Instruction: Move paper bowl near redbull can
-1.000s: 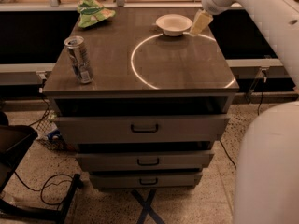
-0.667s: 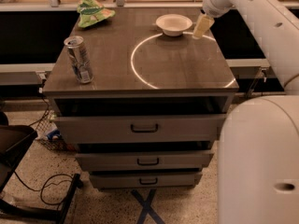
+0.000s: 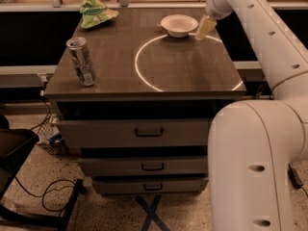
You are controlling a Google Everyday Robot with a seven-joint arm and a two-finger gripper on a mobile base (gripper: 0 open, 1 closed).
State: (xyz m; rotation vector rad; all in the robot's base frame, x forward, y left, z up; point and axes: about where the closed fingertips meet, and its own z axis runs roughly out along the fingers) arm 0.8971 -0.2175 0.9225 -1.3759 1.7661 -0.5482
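Paper bowl [image 3: 179, 25]: gripper jaws just beside.

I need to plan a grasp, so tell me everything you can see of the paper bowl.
The paper bowl is small, round, white and shallow, with a wide flared rim, and looks like thin paper. It sits upright and looks empty, at the far side of the dark table top. The gripper is close beside its rim, on the picture's right; contact cannot be told.
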